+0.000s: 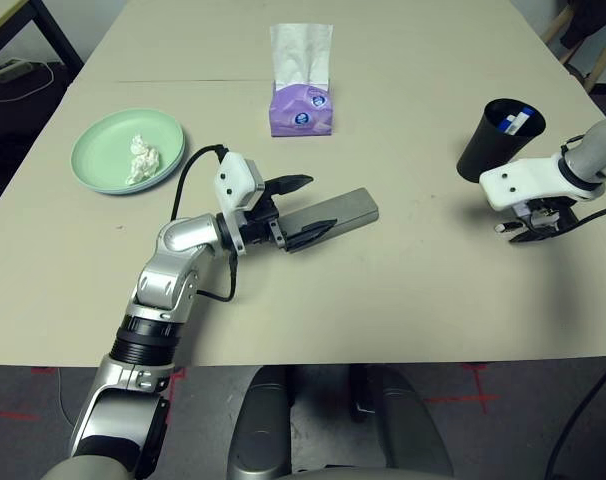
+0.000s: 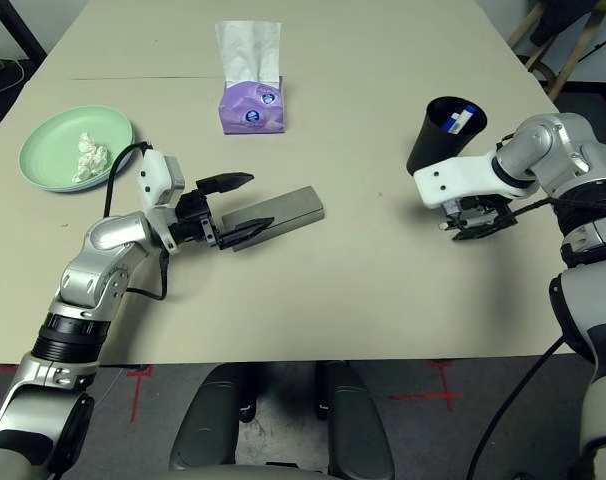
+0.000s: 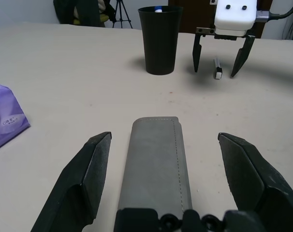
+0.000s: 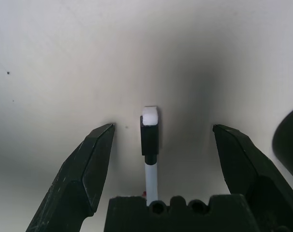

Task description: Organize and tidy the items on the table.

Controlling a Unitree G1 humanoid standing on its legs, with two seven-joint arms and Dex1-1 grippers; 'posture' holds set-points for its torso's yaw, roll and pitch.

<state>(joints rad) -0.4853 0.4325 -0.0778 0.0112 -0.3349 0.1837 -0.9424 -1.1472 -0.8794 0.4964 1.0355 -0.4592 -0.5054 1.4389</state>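
The left pincer point(image 1: 301, 208) is spread wide, holding nothing, with the grey glasses case point(image 1: 335, 213) lying between its fingers. The right pincer point(image 4: 162, 166) gapes empty above a small pen point(image 4: 150, 145) on the surface point(image 1: 403, 290), black cup point(image 1: 498, 138) just beside.

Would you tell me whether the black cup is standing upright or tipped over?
Upright. The black cup stands on its base on the table, mouth facing up, with a blue-white pen poking out of it.
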